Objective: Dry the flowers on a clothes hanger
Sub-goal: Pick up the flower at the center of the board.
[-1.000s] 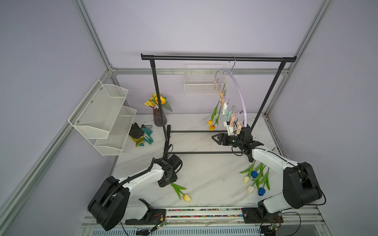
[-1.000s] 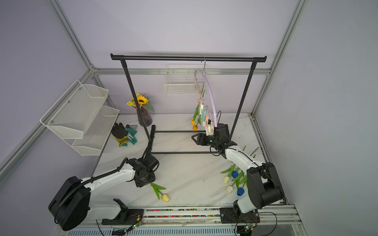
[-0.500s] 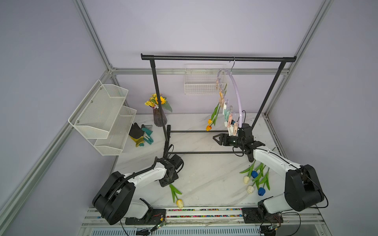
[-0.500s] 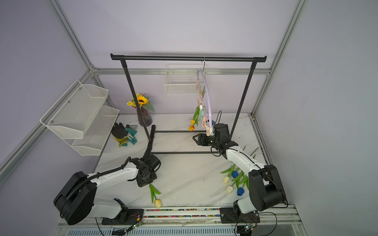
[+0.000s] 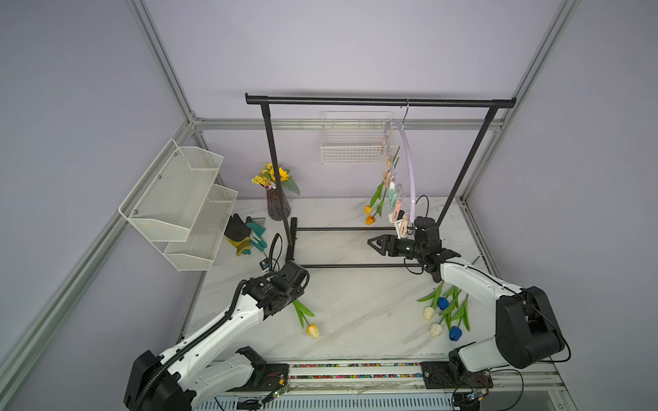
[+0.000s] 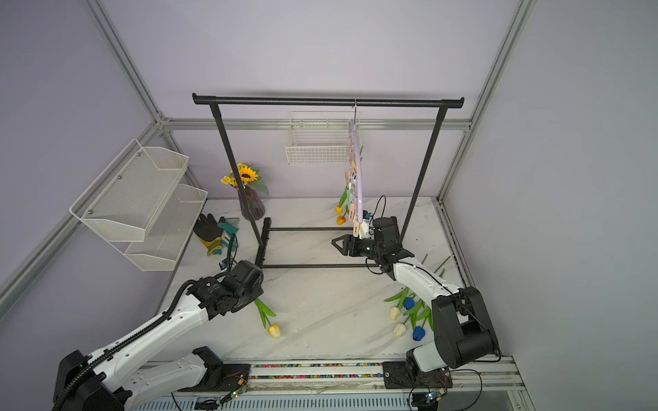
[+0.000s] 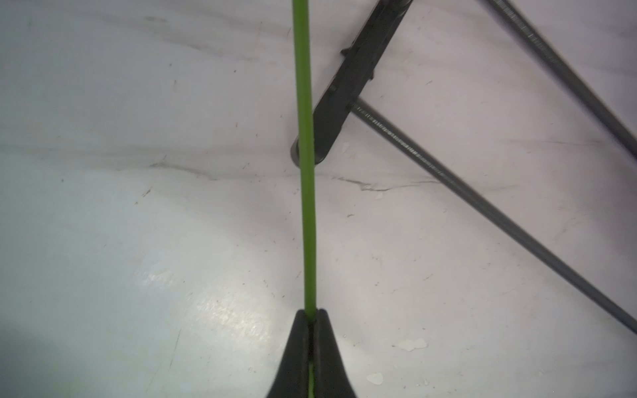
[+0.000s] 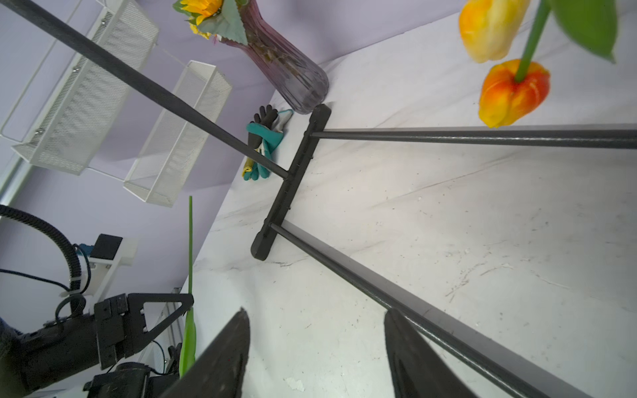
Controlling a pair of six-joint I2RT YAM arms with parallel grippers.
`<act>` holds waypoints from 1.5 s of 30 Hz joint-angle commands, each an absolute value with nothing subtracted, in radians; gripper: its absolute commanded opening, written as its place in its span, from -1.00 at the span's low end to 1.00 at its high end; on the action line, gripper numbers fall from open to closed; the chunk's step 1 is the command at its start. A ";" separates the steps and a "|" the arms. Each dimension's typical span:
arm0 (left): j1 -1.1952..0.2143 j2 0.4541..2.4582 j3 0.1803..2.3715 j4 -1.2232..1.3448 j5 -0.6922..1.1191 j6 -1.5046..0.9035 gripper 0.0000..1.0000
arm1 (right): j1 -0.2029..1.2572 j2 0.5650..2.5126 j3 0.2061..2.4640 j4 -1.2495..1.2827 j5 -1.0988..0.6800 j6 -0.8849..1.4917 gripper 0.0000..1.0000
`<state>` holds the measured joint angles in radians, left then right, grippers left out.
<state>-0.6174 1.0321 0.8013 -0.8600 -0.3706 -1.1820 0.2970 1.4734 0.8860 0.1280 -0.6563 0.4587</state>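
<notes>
Left end effector (image 7: 313, 315) squeezed tight on yellow tulip (image 5: 313, 331) stem. Right end effector (image 8: 315, 315) spread apart, empty, by clothes hanger (image 5: 412, 167) bottom. Clipped tulips (image 5: 370, 220) hang there; loose tulips (image 5: 443, 303) lie on worktop (image 5: 356, 313).

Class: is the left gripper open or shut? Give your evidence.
Shut. The left gripper is clamped on the tulip stem, jaws touching both sides.

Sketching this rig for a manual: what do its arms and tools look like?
The left arm and right arm have white shells, black joints. A black ribbed hose follows the left. The left tool and right tool: black tapered fingers, triangular cut-outs.
</notes>
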 commanded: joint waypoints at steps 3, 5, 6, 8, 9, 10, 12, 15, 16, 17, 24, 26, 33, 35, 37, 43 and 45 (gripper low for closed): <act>-0.617 0.954 0.767 -0.470 -0.231 -0.871 -1.00 | 0.293 1.454 0.843 0.334 -0.809 0.564 0.28; -0.616 0.948 0.737 -0.318 -0.138 -0.796 -1.00 | 0.293 1.451 0.837 0.367 -0.838 0.591 0.28; -0.617 0.955 0.733 -0.272 -0.106 -0.769 -1.00 | 0.294 1.453 0.828 0.403 -0.854 0.619 0.28; -0.617 0.986 0.738 -0.179 -0.024 -0.694 -1.00 | 0.294 1.457 0.802 0.526 -0.895 0.705 0.28; -0.617 1.004 0.750 -0.158 0.010 -0.664 -1.00 | 0.295 1.460 0.790 0.586 -0.907 0.744 0.28; -0.617 1.024 0.760 -0.123 0.058 -0.631 -1.00 | 0.297 1.465 0.780 0.650 -0.919 0.786 0.28; -0.617 1.048 0.765 -0.033 0.157 -0.577 -1.00 | 0.302 1.478 0.773 0.741 -0.945 0.842 0.24; -0.616 1.083 0.758 0.104 0.290 -0.512 -1.00 | 0.323 1.482 0.772 0.782 -0.960 0.855 0.22; -0.617 1.097 0.764 0.126 0.320 -0.495 -1.00 | 0.333 1.480 0.771 0.791 -0.963 0.852 0.21; -0.617 1.113 0.770 0.146 0.356 -0.478 -1.00 | 0.341 1.477 0.769 0.803 -0.968 0.850 0.20; -0.616 1.167 0.785 0.255 0.485 -0.446 -1.00 | 0.371 1.445 0.755 0.822 -0.969 0.826 0.07; -0.617 1.179 0.790 0.268 0.494 -0.449 -1.00 | 0.384 1.438 0.750 0.827 -0.975 0.809 0.03; -0.617 1.208 0.803 0.319 0.538 -0.472 -1.00 | 0.413 1.437 0.737 0.833 -1.006 0.747 -0.10; -0.616 1.213 0.804 0.327 0.547 -0.474 -1.00 | 0.414 1.434 0.737 0.839 -1.010 0.745 -0.17; -0.617 1.219 0.808 0.327 0.551 -0.477 -1.00 | 0.417 1.435 0.737 0.848 -1.019 0.747 -0.28; -0.617 1.229 0.818 0.319 0.550 -0.479 -1.00 | 0.423 1.431 0.733 0.854 -1.037 0.742 -0.62; -0.616 1.234 0.818 0.319 0.552 -0.481 -1.00 | 0.423 1.428 0.733 0.854 -1.038 0.741 -0.74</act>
